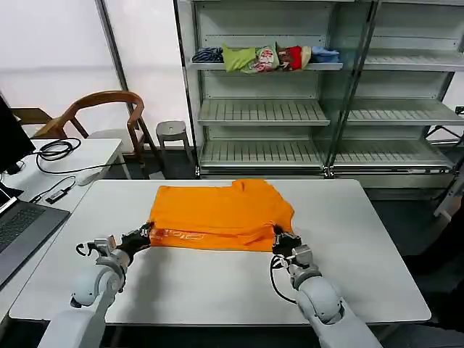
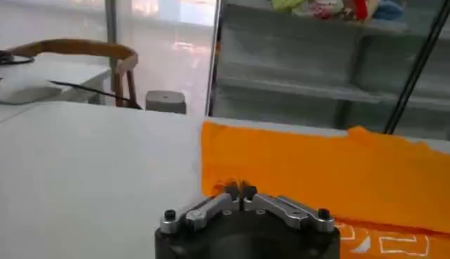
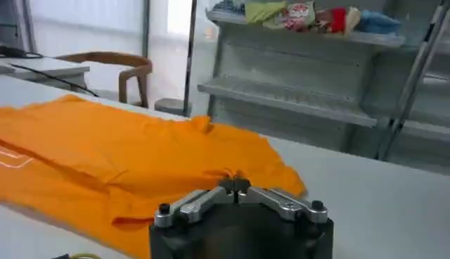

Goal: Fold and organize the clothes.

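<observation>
The orange T-shirt (image 1: 221, 214) lay at the centre of the frame on the white table (image 1: 362, 239) (lettering along its near hem). My left gripper (image 1: 145, 235) pinched its lower-left corner, fingers closed on fabric; my right gripper (image 1: 279, 238) clamped its lower-right corner likewise.

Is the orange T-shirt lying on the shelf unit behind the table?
No. The orange T-shirt lies on the white table, gripped at its near edge by the left gripper and right gripper.
</observation>
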